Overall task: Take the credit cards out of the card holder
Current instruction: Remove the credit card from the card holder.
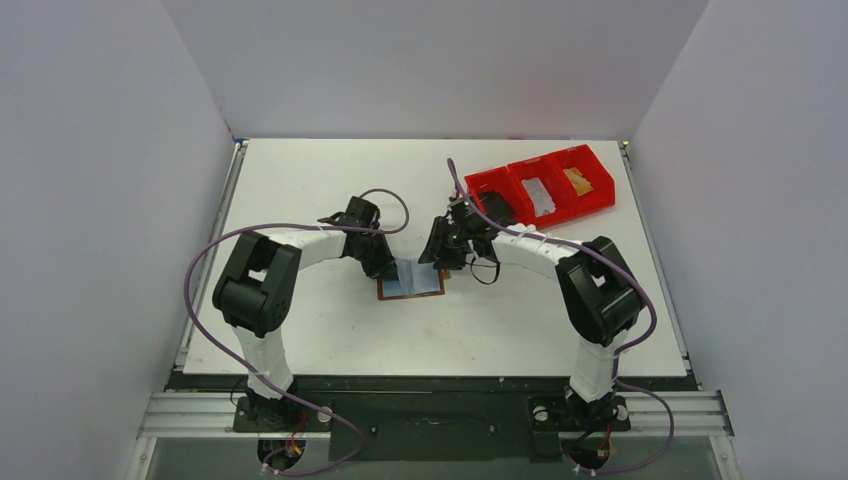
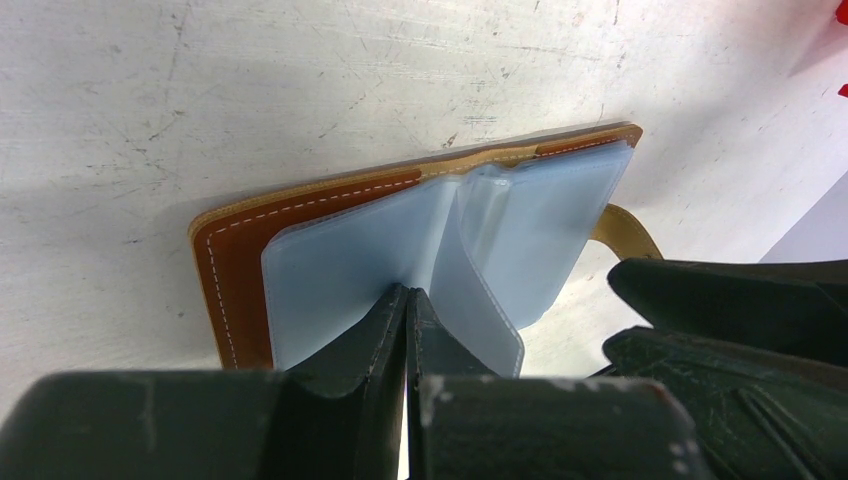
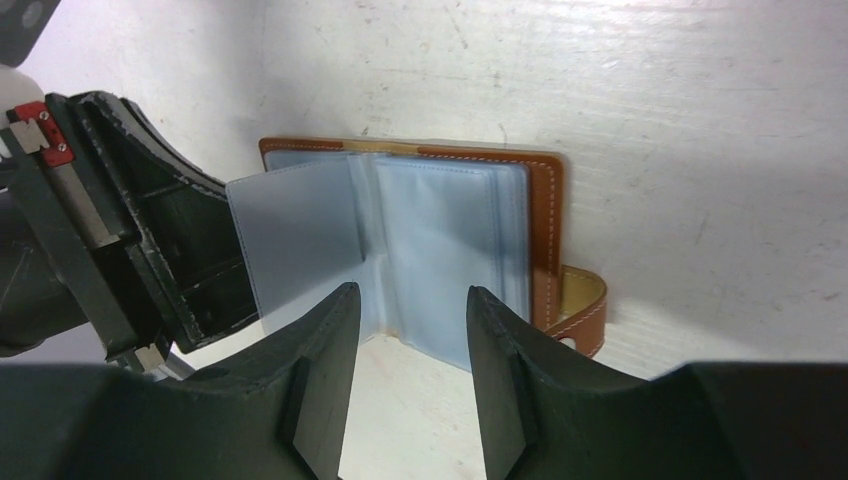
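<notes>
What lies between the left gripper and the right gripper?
The open card holder, pale blue pockets up, lies between the left gripper and the right gripper; the top view shows it.

Around me, plain white panel walls [image 1: 430, 60] are enclosing the scuffed white tabletop [image 1: 300, 190], soft even light falling across it.

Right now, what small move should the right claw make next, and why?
Probably lower the right claw onto the raised sleeve and close on it. Its jaws stand open over the open holder, and the shut left claw rests against it.
</notes>
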`<state>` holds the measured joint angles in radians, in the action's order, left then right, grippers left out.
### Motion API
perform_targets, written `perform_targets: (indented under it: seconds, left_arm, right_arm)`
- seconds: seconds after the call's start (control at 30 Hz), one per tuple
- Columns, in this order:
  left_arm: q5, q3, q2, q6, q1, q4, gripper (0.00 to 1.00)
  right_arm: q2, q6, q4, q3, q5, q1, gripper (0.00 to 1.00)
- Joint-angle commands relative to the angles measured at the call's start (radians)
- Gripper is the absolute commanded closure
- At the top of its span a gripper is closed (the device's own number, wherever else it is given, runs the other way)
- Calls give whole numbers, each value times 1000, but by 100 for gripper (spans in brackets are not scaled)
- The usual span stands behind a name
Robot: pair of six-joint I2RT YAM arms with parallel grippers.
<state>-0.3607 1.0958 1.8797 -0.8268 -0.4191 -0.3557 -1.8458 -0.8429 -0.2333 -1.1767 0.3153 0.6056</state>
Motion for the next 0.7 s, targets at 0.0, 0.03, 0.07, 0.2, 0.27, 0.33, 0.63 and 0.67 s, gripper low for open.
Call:
perform_targets:
  seconds: [0.0, 0.03, 0.07, 0.2, 0.27, 0.33, 0.63, 0.67]
  left_arm:
    - [68, 14, 22, 34, -1, -45, 100]
    - [68, 15, 22, 35, -1, -47, 100]
    - [68, 15, 22, 34, -1, -47, 100]
    - [68, 15, 23, 35, -1, -47, 100]
    - [68, 17, 24, 36, -1, -47, 100]
    - [69, 19, 25, 36, -1, -48, 100]
    - [71, 21, 26, 38, -1, -51, 100]
    - [71, 20, 26, 38, -1, -51, 100]
  right_arm:
    - [-26, -20, 44, -16, 13, 22, 60]
    - [-26, -17, 40, -17, 7, 23, 60]
    - [-23, -13, 22, -19, -15, 23, 60]
    - [-27, 12, -26, -28, -56, 22, 59]
    - [-36, 14, -29, -22, -59, 24, 58]
    - [-46, 13, -27, -20, -62, 29, 58]
    - [-55, 19, -49, -19, -115, 45, 58]
    - [-53, 24, -58, -21, -121, 44, 58]
